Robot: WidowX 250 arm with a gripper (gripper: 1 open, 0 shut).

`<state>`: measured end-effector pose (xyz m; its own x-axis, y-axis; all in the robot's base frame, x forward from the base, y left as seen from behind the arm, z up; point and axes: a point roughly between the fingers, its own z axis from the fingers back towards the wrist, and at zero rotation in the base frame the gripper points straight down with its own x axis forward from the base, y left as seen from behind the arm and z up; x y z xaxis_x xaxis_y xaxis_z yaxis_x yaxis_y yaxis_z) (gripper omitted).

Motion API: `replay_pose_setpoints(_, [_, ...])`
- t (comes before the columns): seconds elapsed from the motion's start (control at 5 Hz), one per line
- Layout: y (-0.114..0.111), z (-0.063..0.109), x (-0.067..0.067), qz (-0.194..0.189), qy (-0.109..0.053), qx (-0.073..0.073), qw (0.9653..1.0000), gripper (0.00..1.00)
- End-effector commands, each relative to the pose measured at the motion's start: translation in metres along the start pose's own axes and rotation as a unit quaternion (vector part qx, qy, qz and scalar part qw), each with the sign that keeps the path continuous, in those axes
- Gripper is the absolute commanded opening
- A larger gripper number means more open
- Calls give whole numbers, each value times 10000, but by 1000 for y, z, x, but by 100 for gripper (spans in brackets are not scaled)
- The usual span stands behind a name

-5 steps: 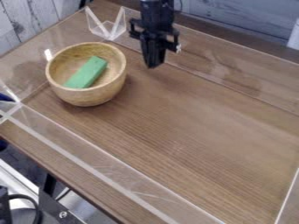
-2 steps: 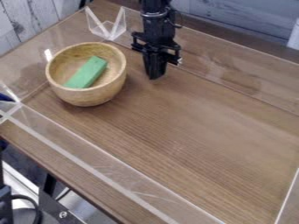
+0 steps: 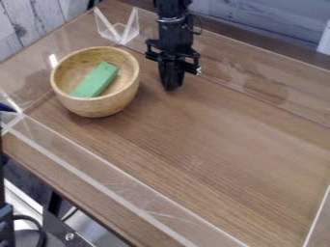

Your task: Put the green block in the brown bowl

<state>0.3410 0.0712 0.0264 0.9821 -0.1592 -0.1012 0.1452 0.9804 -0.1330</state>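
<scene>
Overhead view of my work surface: the green block (image 3: 96,79) lies flat inside the brown bowl (image 3: 95,101), resting on its pale floor at a slant. My gripper (image 3: 172,85) points straight down just to the right of the bowl, apart from its rim, with its jaws closed and nothing between them. The wooden table (image 3: 219,145) carries a clear raised border (image 3: 77,164) along its edges.

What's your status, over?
Gripper shut, empty, beside the bowl. Green block lying inside brown bowl. Nothing in the way.
</scene>
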Motion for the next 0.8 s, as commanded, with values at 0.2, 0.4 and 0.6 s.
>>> replay_pose_setpoints(0.2, [-1,19,9,31,-305,59,9995,0])
replay_pose_setpoints(0.4, [-1,19,9,64,-318,37,9995,0])
replay_pose_setpoints(0.6, [-2,20,9,97,-333,15,9994,0])
